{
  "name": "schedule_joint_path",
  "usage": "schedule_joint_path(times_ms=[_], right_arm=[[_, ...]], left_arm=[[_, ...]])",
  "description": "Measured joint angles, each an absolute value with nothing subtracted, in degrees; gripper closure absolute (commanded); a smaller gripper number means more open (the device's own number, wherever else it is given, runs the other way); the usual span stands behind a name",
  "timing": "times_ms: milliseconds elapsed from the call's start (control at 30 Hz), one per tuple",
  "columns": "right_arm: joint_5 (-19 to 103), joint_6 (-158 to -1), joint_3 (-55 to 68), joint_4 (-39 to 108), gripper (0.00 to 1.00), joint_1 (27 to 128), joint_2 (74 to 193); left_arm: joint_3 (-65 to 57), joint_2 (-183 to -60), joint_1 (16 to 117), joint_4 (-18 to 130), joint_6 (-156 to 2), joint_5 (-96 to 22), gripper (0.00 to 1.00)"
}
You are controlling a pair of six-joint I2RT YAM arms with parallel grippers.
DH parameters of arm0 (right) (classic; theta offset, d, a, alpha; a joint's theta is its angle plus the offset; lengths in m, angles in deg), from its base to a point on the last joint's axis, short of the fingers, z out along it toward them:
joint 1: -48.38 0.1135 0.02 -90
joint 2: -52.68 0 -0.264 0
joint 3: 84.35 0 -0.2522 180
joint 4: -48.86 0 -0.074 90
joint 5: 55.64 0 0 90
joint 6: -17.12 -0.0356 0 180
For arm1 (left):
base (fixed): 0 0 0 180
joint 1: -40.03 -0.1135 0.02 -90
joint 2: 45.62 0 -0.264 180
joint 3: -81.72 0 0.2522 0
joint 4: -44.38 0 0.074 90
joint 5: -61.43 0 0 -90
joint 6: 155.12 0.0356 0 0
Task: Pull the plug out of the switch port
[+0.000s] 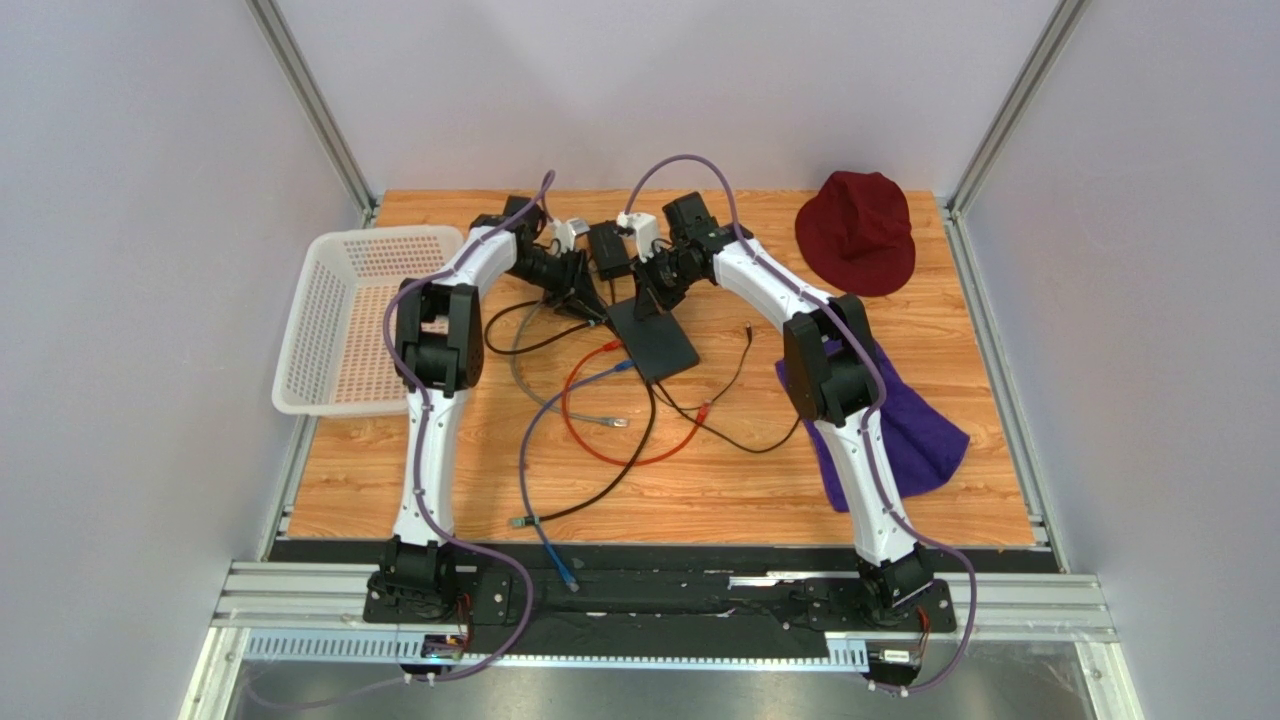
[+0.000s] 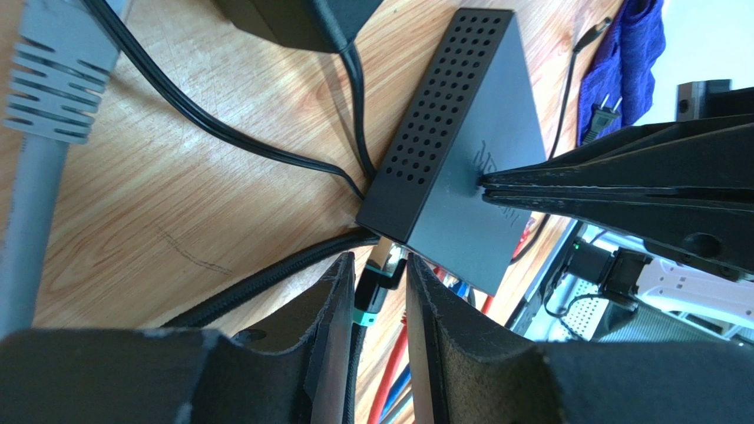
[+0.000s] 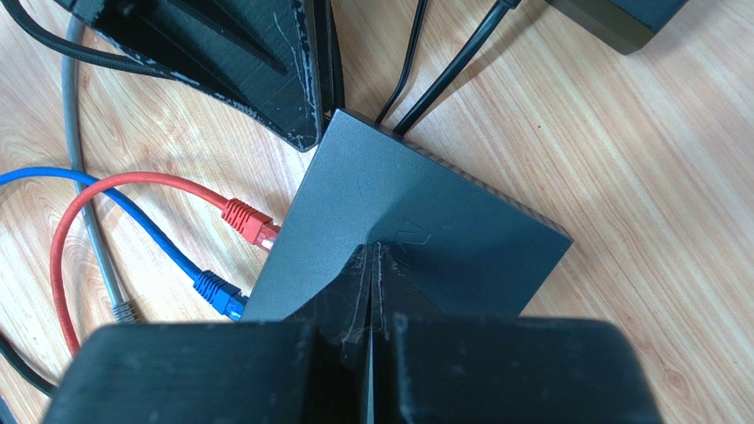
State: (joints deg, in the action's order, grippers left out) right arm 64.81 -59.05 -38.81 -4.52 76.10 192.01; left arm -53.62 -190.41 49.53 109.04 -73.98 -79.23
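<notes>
White panels are enclosing a wood-grain worktop, and towards its far middle a flat, thin, matte-black rectangular switch box is lying flat. Its socket row is running along the box's left edge. The task's plug, a clear connector with a teal boot on a black cable, is sitting at the far end of that row. Its long axis is pointing left, square to the edge.

The left claw is the nearer one. It is straddling the plug with fingers parted and a slim gap on either side, so it is not pinching yet, as far as I can judge. The right claw is closed on nothing, its tips pressing down on the box's top.

The pull is probably going to run straight left along the plug's axis while the right claw is pinning the box.

- **Claws:** two.
- **Switch box:** one.
- **Thick black adapter brick:** one.
- **Plugs at the row:** three, namely the teal-booted one, one red plug and one blue plug. I cannot tell whether those two are seated.
</notes>
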Motion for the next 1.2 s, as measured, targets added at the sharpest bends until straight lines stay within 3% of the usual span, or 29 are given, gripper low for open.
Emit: schedule_joint_path(times_ms=[267,467,767,833,1200], right_arm=[[64.8,-59.0,-38.8,-4.5,1.00,76.1,192.0],[64.7,-59.0,-38.8,-4.5,1.00,76.1,192.0],[64.6,-58.9,-38.8,-4.6,1.00,76.2,192.0],[64.5,-58.9,-38.8,-4.6,1.00,76.2,192.0],[63.8,-58.3,-37.6,-3.8,1.00,76.5,191.3]], left_arm=[[-54.4,-191.0,49.7,110.0,-73.6,-79.4,0.68],[-54.5,-191.0,49.7,110.2,-73.6,-79.3,0.60],[-54.2,-191.5,49.4,110.0,-75.1,-80.8,0.83],[-54.1,-191.5,49.4,110.0,-75.3,-80.8,1.00],[-53.4,-190.8,49.3,110.4,-78.2,-78.0,1.00]])
